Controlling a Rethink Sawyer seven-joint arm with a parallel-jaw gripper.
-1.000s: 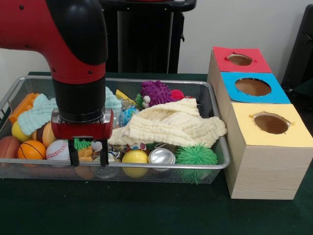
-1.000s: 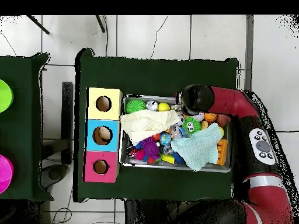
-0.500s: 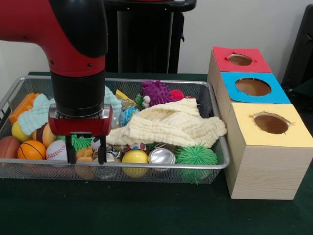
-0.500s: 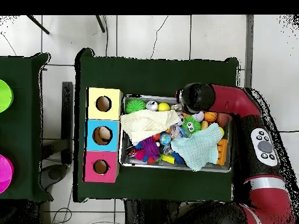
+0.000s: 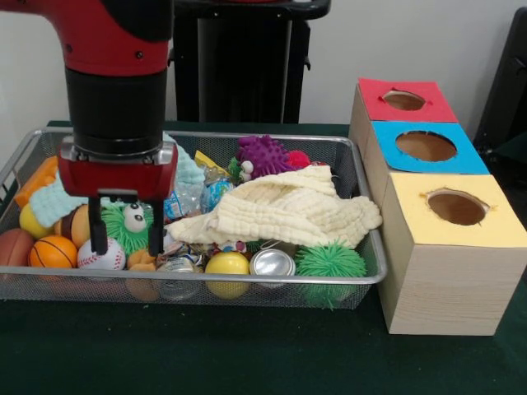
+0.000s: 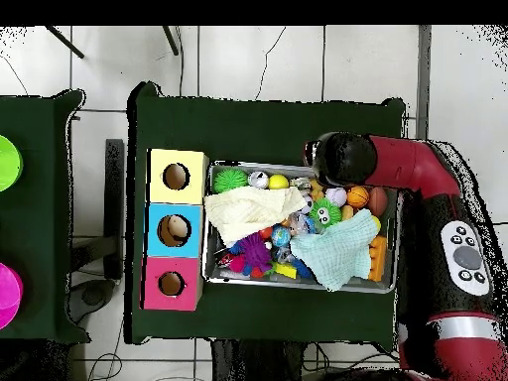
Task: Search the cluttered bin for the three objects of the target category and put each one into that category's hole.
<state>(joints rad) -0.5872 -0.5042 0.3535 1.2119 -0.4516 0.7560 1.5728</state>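
basketball cut off, cloth hiding toys

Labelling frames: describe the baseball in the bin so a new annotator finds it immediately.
Start at the wire mesh bin left of the three wooden boxes, then go to its front-left corner, just below the gripper. The baseball lies between an orange basketball and a fuzzy green toy with eyes; it is the white ball with red stitching.

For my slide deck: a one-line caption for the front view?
Open gripper hovers over a cluttered wire basket beside three holed boxes.
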